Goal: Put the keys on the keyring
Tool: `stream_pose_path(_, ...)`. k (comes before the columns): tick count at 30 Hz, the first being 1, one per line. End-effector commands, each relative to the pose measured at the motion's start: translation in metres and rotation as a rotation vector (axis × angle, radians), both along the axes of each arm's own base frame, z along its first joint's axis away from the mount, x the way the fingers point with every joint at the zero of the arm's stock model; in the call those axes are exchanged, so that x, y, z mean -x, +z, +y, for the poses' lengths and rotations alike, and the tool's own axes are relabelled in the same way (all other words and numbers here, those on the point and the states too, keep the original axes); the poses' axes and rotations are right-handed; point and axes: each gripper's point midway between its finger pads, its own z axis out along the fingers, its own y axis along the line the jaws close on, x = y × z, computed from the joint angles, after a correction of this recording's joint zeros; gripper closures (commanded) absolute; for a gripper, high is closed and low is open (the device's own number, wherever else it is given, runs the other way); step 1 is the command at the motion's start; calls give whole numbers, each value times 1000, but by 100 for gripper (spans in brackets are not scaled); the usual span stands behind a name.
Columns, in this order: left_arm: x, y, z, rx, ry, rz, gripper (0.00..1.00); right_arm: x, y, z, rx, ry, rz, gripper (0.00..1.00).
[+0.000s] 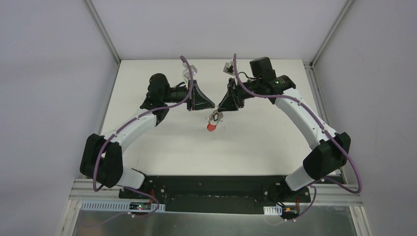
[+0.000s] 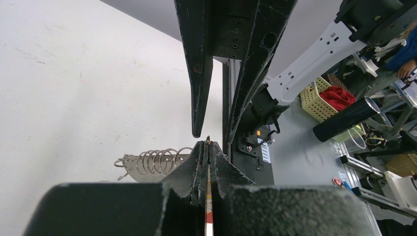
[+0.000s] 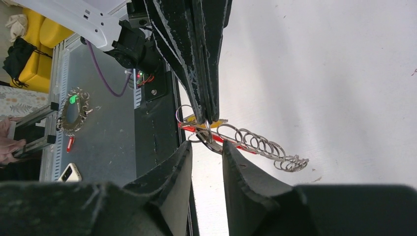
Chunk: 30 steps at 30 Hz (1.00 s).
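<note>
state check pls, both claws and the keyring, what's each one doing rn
left claw: shut on the keyring
right claw: open, one fingertip either side of the keyring's near end, not pinching it
keyring: held between the two claws, gripped only by the left claw, its silver loops fanned out in a row

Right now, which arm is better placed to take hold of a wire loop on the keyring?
Right. The right gripper is open beside the keyring, whereas the left gripper is shut on it.
</note>
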Motion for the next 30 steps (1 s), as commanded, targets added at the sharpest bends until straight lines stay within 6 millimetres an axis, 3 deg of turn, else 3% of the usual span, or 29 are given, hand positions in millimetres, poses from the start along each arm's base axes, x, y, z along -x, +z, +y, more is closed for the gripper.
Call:
stream_pose_path(1,3,13,0,37,-27,-54,100,1,11,7,-48,29,-1,71)
stream_pose_path(15,2,15,-1,49,-31,-45,100,2,6,13,-44,42,17,75)
stream_pose_path(17,2,15,-2,51,-31,-44,100,3,6,14,-45,46,20,78)
stream_pose_path(22,2,14,-2,55,-33,-41,100,4,4,14,-42,53,20,98)
stream_pose_path(30,4,13,0,37,-52,-70,100,4,3,9,-3,30,-11,100)
